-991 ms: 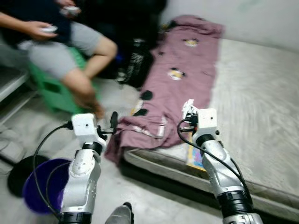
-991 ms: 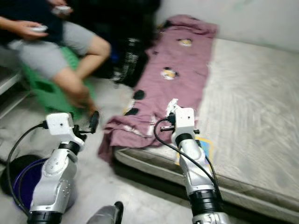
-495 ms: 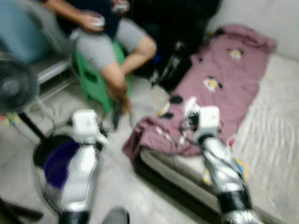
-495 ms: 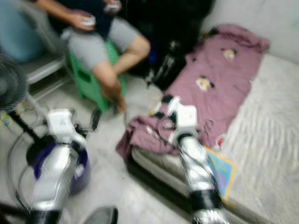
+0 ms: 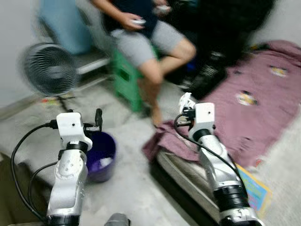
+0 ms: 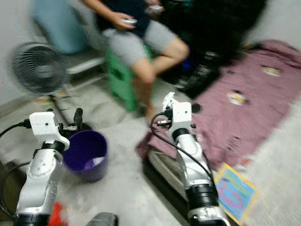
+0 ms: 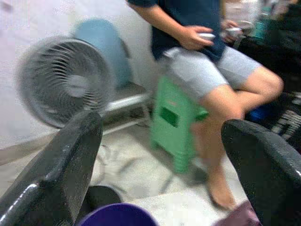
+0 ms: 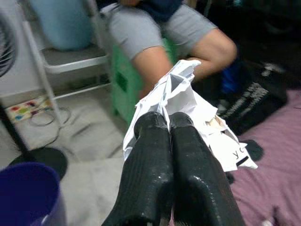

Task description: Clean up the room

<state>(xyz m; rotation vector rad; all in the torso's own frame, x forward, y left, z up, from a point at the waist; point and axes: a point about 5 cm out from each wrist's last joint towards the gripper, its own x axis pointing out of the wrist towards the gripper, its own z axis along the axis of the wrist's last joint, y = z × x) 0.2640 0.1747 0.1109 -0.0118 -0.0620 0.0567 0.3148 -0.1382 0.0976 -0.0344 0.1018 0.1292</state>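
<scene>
Your right hand (image 8: 168, 123) has its fingers pressed together, pinching a crumpled white sheet of paper (image 8: 188, 106) with creased, jagged edges, held up by the edge of the mattress with the pink blanket. Your left hand (image 7: 164, 155) is spread wide.

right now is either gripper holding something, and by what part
The right gripper is shut on a crumpled white paper, pinched at its lower middle. The left gripper is open, holding nothing.

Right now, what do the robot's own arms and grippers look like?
Both arms are silver with black joint bands, each topped by a white boxy wrist block with looping black cables. The left gripper and right gripper each have two long, glossy black fingers.
</scene>
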